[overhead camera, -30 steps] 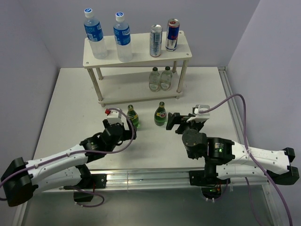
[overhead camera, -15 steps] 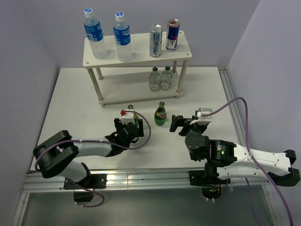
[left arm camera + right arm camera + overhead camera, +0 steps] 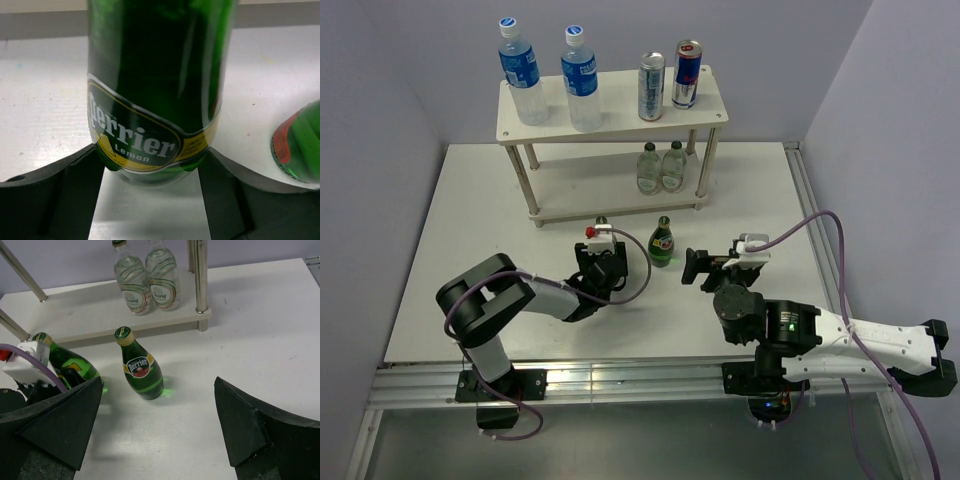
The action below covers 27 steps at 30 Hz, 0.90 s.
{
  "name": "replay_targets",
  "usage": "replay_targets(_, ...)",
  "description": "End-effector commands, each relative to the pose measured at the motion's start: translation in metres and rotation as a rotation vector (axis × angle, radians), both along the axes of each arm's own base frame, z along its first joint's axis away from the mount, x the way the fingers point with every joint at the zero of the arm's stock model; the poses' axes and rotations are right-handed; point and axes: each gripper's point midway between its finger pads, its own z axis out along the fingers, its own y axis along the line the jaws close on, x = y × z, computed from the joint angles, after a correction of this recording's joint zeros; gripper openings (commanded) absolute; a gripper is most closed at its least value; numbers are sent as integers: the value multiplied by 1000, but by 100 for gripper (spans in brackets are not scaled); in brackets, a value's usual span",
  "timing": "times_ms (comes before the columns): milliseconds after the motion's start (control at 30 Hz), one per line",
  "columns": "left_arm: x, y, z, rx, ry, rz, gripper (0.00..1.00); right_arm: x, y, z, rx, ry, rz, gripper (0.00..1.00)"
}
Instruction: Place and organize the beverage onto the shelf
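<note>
One green bottle sits clenched in your left claw; your right claw gapes released near the second green bottle on the desk.

A white table is seen with a shelf standing at its far side. On the shelf's top board, one plastic bottle is set at the left end and a second plastic bottle just right of it. A silver can and a blue can are set side by side towards the right end. On the lower board, two clear glass bottles are placed touching each other, beside the shelf's right front leg. On the table just in front of the shelf, a yellow-label green bottle is found, with a red-label green bottle near it on the right.
</note>
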Motion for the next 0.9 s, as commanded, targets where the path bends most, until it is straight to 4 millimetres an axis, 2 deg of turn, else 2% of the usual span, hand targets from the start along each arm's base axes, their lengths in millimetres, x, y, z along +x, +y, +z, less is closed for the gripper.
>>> replay_targets(0, 20, -6, 24, -65, -76, 26, 74, 1, 1, 4, 34, -15, -7, 100)
replay_targets(67, 25, -2, 24, -64, -79, 39, 70, 1, 3, 2, 29, -15, -2, 100)
replay_targets(200, 33, 2, 22, -56, -80, 48, 50, 1, 4, 1, 23, -16, 0, 100)
replay_targets(267, 37, 3, 23, -58, -85, 56, 35, 1, 5, 1, 25, -17, 0, 100)
replay_targets(300, 38, 5, 22, -47, -85, 59, 21, 1, 4, 0, 20, -16, -3, 100)
replay_targets(333, 40, 5, 24, -47, -87, 66, 12, 1, 5, 0, 22, -16, -1, 100)
replay_targets(400, 40, 8, 29, -43, -91, 74, 0, 1, 5, -1, 20, -15, -3, 100)
replay_targets(667, 31, 24, 50, -52, -110, 104, 0, 2, 7, -4, 16, -15, 0, 100)
replay_targets(867, 29, 33, 73, -54, -150, 128, 0, 3, 11, -5, 15, -16, 7, 100)
